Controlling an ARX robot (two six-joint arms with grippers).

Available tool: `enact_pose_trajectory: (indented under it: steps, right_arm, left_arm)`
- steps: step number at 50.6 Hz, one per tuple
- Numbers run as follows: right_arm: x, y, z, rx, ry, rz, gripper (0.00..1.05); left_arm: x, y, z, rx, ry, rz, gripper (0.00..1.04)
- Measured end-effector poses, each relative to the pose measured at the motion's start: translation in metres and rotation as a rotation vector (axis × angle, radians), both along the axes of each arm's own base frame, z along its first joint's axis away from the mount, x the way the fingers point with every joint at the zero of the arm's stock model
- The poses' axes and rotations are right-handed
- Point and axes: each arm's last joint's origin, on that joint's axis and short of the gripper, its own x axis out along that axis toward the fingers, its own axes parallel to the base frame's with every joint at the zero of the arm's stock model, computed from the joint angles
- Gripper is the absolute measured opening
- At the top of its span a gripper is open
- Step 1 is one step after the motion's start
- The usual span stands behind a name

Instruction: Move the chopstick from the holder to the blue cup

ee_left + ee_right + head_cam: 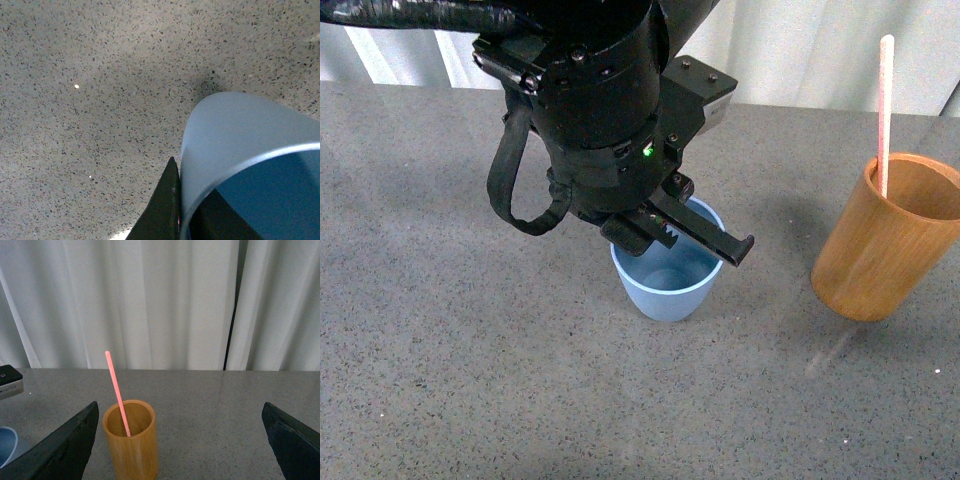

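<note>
Blue cup (pixel 665 288) stands nearest on the table (pixel 440 380), with nothing in it. The left gripper (pixel 692 240) seems to pinch its wall, one finger outside and one inside. Farther off, the pink chopstick (pixel 886 110) stands in the wood holder (pixel 880 255). The right gripper (pixel 180 412) is wide open, holds nothing, and faces the holder from well apart. I think the grab, lift, carry and drop are all left to do.
</note>
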Motion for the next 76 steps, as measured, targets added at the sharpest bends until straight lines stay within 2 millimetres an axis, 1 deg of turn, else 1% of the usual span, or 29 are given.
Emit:
enact_pose_trajectory:
  steps: [5, 10, 11, 12, 16, 17, 22, 27, 30, 31, 33, 36, 37, 41, 44, 47, 50, 51, 53, 54, 56, 59, 62, 68, 71, 72, 76]
  right_arm:
    - [0.000, 0.000, 0.000, 0.000, 0.000, 0.000, 0.95]
    - [0.000, 0.000, 0.000, 0.000, 0.000, 0.000, 0.95]
    - [0.000, 0.000, 0.000, 0.000, 0.000, 0.000, 0.95]
    - [0.000, 0.000, 0.000, 0.000, 0.000, 0.000, 0.95]
    - [0.000, 0.000, 0.000, 0.000, 0.000, 0.000, 0.95]
    - [0.000, 0.000, 0.000, 0.000, 0.000, 0.000, 0.95]
    - [0.000, 0.000, 0.000, 0.000, 0.000, 0.000, 0.95]
    - [0.000, 0.000, 0.000, 0.000, 0.000, 0.000, 0.95]
    - [0.000, 0.000, 0.000, 0.000, 0.000, 0.000, 0.95]
    - [0.000, 0.000, 0.000, 0.000, 0.000, 0.000, 0.95]
    - [0.000, 0.000, 0.000, 0.000, 0.000, 0.000, 0.95]
    - [0.000, 0.000, 0.000, 0.000, 0.000, 0.000, 0.95]
    - [0.000, 0.000, 0.000, 0.000, 0.000, 0.000, 0.95]
    - [0.000, 0.000, 0.000, 0.000, 0.000, 0.000, 0.95]
    - [0.000, 0.000, 0.000, 0.000, 0.000, 0.000, 0.95]
    - [0.000, 0.000, 0.000, 0.000, 0.000, 0.000, 0.95]
    - [0.000, 0.000, 0.000, 0.000, 0.000, 0.000, 0.95]
    - [0.000, 0.000, 0.000, 0.000, 0.000, 0.000, 0.95]
    - [0.000, 0.000, 0.000, 0.000, 0.000, 0.000, 0.95]
    - [0.000, 0.000, 0.000, 0.000, 0.000, 0.000, 0.95]
    - [0.000, 0.000, 0.000, 0.000, 0.000, 0.000, 0.95]
    - [0.000, 0.000, 0.000, 0.000, 0.000, 0.000, 0.95]
    - [0.000, 0.000, 0.000, 0.000, 0.000, 0.000, 0.95]
    - [0.000, 0.000, 0.000, 0.000, 0.000, 0.001, 0.95]
    - [0.000, 0.000, 0.000, 0.000, 0.000, -0.001, 0.95]
    - [0.000, 0.000, 0.000, 0.000, 0.000, 0.000, 0.95]
    - [0.000, 0.000, 0.000, 0.000, 0.000, 0.000, 0.95]
  left_arm:
    - [0.002, 0.000, -0.007, 0.014, 0.001, 0.005, 0.03]
    - [0.004, -0.001, -0.008, 0.006, -0.003, 0.013, 0.03]
    - [0.004, -0.001, -0.008, 0.002, -0.002, 0.017, 0.05]
    - [0.004, -0.002, -0.007, -0.002, -0.002, 0.017, 0.10]
    - [0.005, -0.001, -0.006, -0.017, 0.008, 0.022, 0.25]
    - [0.006, -0.001, -0.004, -0.022, 0.008, 0.027, 0.30]
    - [0.010, 0.005, 0.009, -0.043, -0.002, 0.041, 0.48]
    - [0.014, 0.015, 0.030, -0.073, -0.036, 0.065, 0.64]
    - [0.016, 0.021, 0.041, -0.089, -0.055, 0.078, 0.71]
    - [0.017, 0.026, 0.049, -0.104, -0.069, 0.087, 0.77]
    - [0.018, 0.033, 0.059, -0.122, -0.092, 0.101, 0.84]
    - [0.015, 0.050, 0.079, -0.161, -0.138, 0.127, 0.98]
    - [0.013, 0.055, 0.084, -0.174, -0.151, 0.132, 1.00]
    - [0.007, 0.070, 0.096, -0.213, -0.203, 0.156, 0.97]
    - [-0.006, 0.090, 0.108, -0.282, -0.286, 0.189, 0.98]
    - [-0.023, 0.113, 0.119, -0.340, -0.417, 0.246, 0.98]
    - [-0.048, 0.141, 0.130, -0.397, -0.602, 0.335, 0.98]
    - [-0.052, 0.144, 0.131, -0.402, -0.625, 0.345, 0.98]
    - [-0.068, 0.158, 0.133, -0.422, -0.721, 0.401, 0.98]
    - [-0.072, 0.161, 0.134, -0.427, -0.743, 0.414, 0.98]
    - [-0.090, 0.173, 0.133, -0.452, -0.814, 0.455, 0.98]
    - [-0.109, 0.182, 0.129, -0.467, -0.852, 0.485, 0.98]
    - [-0.118, 0.185, 0.126, -0.476, -0.864, 0.495, 0.98]
    - [-0.120, 0.185, 0.129, -0.495, -0.876, 0.492, 0.98]
    - [-0.119, 0.184, 0.125, -0.490, -0.861, 0.492, 0.98]
    - [-0.118, 0.184, 0.124, -0.487, -0.865, 0.491, 0.97]
    - [-0.122, 0.187, 0.114, -0.513, -0.952, 0.472, 0.85]
